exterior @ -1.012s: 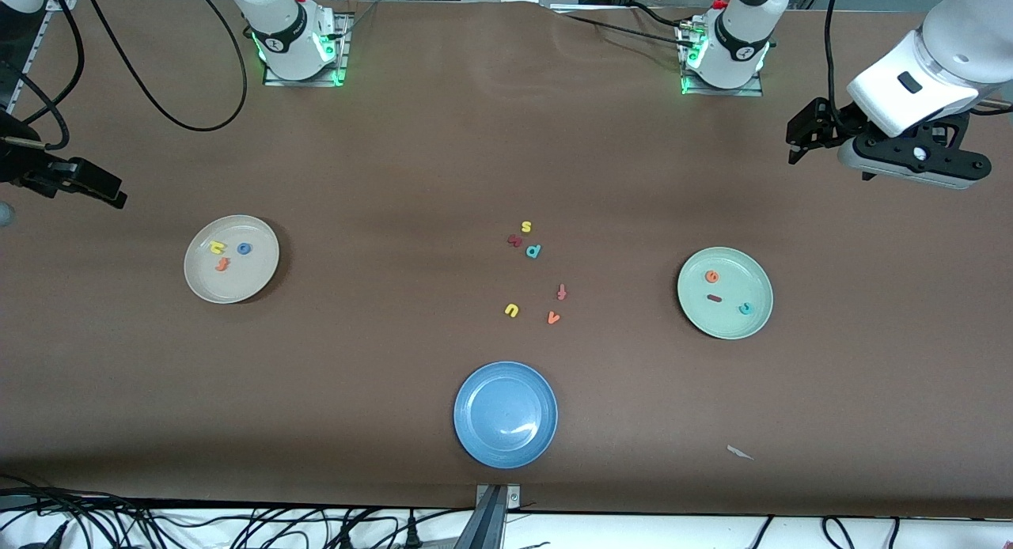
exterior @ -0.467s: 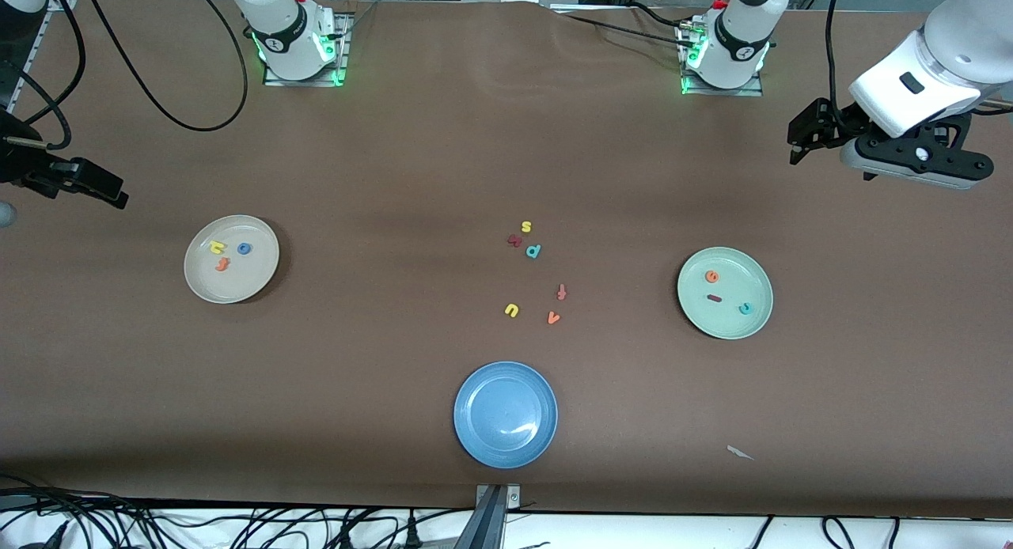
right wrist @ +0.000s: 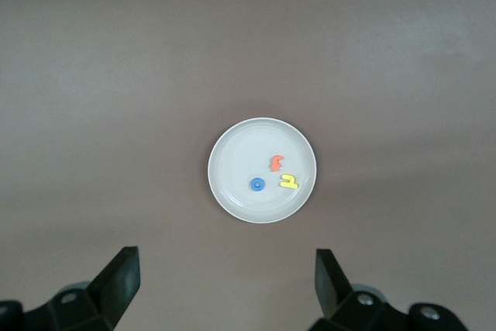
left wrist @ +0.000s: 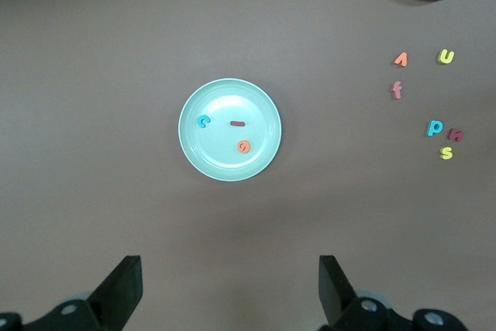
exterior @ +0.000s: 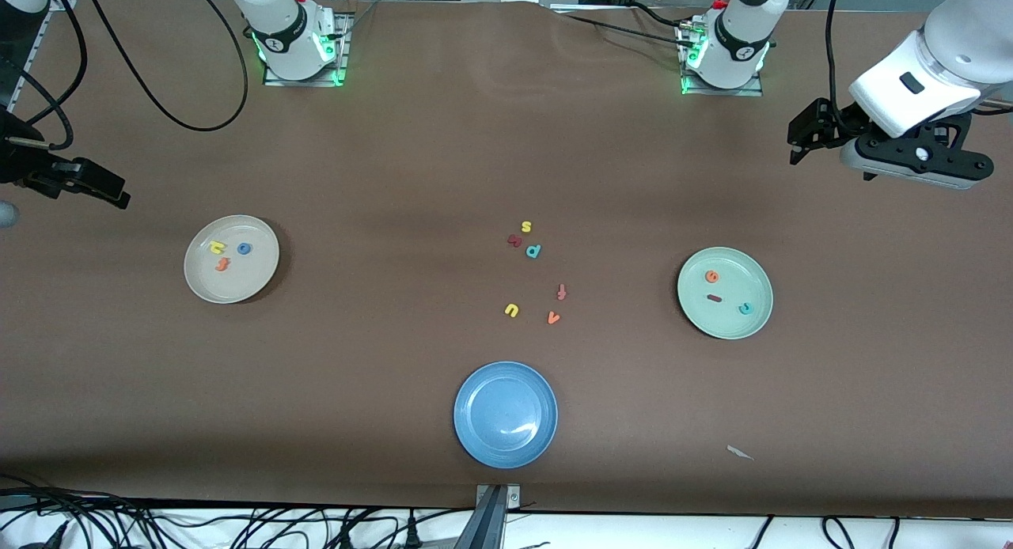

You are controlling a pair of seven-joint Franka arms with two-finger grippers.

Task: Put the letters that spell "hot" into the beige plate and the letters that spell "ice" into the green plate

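Observation:
The beige plate [exterior: 198,284] lies toward the right arm's end of the table and holds the yellow h [exterior: 218,247], blue o [exterior: 244,248] and orange t [exterior: 222,264]. Toward the left arm's end, the green plate [exterior: 732,323] holds the orange e [exterior: 711,276], dark red i [exterior: 714,298] and teal c [exterior: 745,308]. My left gripper [exterior: 795,144] hangs open and empty over bare table, up and away from the green plate [left wrist: 225,156]. My right gripper [exterior: 111,193] hangs open and empty near the table's end, with the beige plate [right wrist: 240,153] in its view.
An empty blue plate [exterior: 475,438] sits near the front edge at mid-table. Loose letters lie mid-table: yellow s [exterior: 526,227], a dark red letter [exterior: 514,240], teal p [exterior: 533,251], f [exterior: 561,291], yellow u [exterior: 511,310], orange v [exterior: 553,318]. A white scrap [exterior: 740,452] lies near the front edge.

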